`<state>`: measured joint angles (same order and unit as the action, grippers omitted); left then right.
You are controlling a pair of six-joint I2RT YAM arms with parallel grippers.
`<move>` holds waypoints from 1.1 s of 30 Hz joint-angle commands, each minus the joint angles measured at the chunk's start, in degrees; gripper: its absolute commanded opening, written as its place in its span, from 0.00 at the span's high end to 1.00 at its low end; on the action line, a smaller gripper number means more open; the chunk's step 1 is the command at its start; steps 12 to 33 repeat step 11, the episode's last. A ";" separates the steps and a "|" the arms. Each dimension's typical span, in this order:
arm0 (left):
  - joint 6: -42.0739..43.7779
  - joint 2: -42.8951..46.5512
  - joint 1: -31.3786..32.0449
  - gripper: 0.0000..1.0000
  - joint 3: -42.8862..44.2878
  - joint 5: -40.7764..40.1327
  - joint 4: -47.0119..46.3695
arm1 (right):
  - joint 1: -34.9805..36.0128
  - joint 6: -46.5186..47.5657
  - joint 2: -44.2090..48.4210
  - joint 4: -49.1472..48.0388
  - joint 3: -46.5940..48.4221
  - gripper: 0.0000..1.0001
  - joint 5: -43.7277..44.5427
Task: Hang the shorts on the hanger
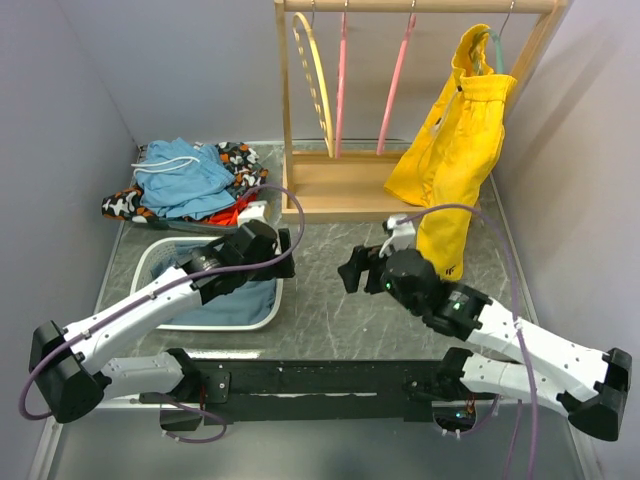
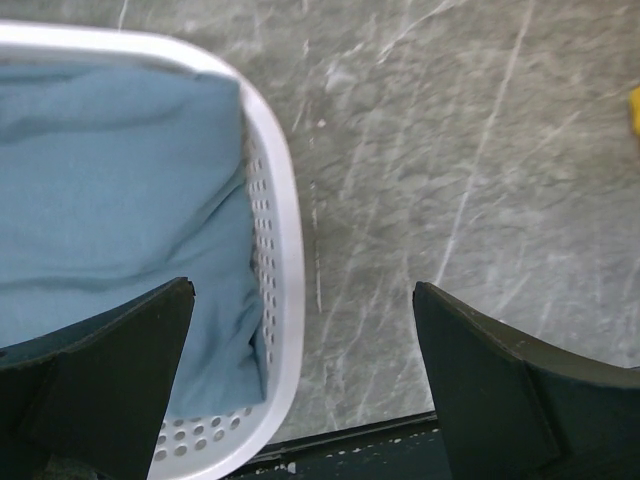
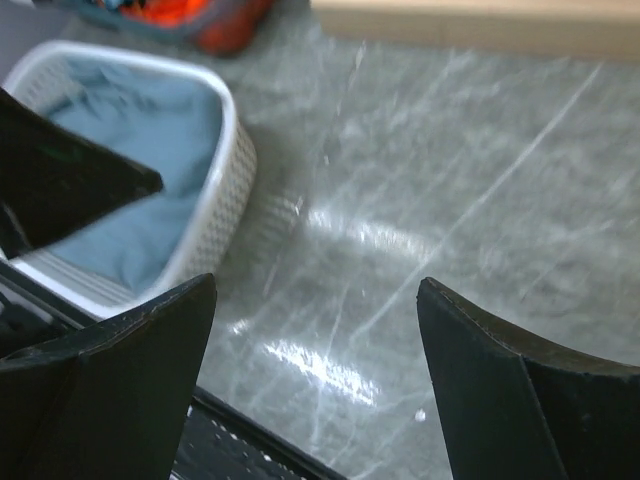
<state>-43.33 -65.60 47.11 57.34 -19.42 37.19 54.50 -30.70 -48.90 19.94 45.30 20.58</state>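
The job looks all but finished. The shorts (image 1: 455, 150) hang from the hanger (image 1: 493, 42), whose pale green curve shows just above the bunched waistband. The hanger is hooked on the top bar of the wooden rack (image 1: 335, 190) at the far right corner of the desk (image 1: 330, 300). The fabric drapes at a slant. One leg spreads left over the rack's base and the other drops straight down, with its logo hem close to the desk. From above you cannot tell how securely the waistband sits on the hanger's arms, so check that before you call it done. Nothing else appears to be left apart from parking the arms.

The left arm (image 1: 150, 298) stretches from the near left corner toward the middle of the desk. Its wrist is over the right rim of the white basket (image 2: 285, 250), and its jaws are spread wide with nothing between them. Its wrist view shows the basket's rim and bare desk in the gap, with the blue cloth (image 2: 110, 190) lying in the basket to one side.

The right arm (image 1: 530, 340) reaches in from the near right corner. It is folded low, with its jaws pointing left toward the desk's middle, just beside the hanging leg but apart from it. These jaws are also released and empty, and only grey desk shows between them.
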 commanded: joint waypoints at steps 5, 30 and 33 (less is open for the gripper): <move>-3.34 4.42 -0.18 0.04 -6.89 -1.59 -7.65 | 1.31 -3.85 1.53 -15.99 -6.80 0.10 1.66; -2.98 5.58 -0.09 0.03 -7.51 -0.96 -9.77 | 1.31 -3.58 1.88 -16.43 -7.60 0.09 1.31; -2.98 5.58 -0.09 0.03 -7.51 -0.96 -9.77 | 1.31 -3.58 1.88 -16.43 -7.60 0.09 1.31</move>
